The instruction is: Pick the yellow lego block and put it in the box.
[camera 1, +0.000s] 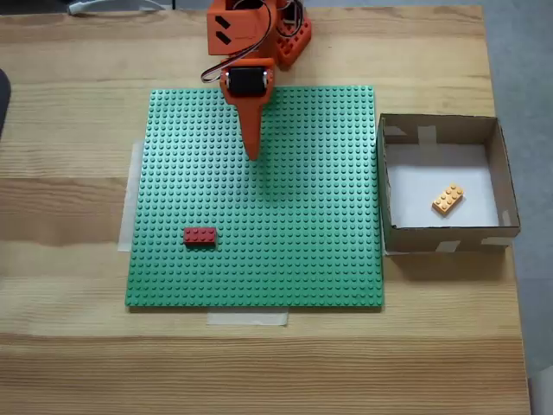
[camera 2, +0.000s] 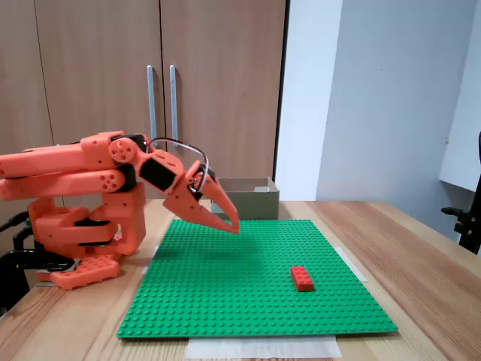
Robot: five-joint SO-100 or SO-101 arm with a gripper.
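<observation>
Fixed view — red brick point(camera 1: 200, 235) alone on green baseplate point(camera 1: 302, 259).

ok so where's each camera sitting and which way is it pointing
A fixed view: above the table, looking straight down on the green baseplate, the box holding the yellow lego block; arm top and gripper show.
A fixed view: low at table level, side-on to the folded arm, cupboards behind; gripper shut.
Both share baseplate, red brick, box, gripper.
</observation>
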